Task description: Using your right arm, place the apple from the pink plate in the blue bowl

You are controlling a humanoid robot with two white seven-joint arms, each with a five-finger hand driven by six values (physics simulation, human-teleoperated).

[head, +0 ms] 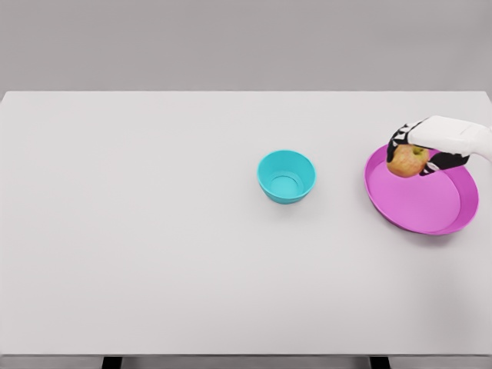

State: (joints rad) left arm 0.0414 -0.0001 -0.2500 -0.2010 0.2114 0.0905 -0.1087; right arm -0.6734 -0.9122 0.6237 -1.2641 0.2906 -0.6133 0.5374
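While the white surface (154, 254) fills nearly the whole head view with its far edge and both far corners visible, the only things on it are the pink plate (423, 204), sitting close to the right edge, and the blue bowl (286, 176), near the middle and well apart from the plate with bare surface between them. The right hand (419, 150) comes in from the right over the plate's far-left rim, dark fingers (397, 141) wrapped around the apple (407, 161). Can't tell whether the apple touches the plate.
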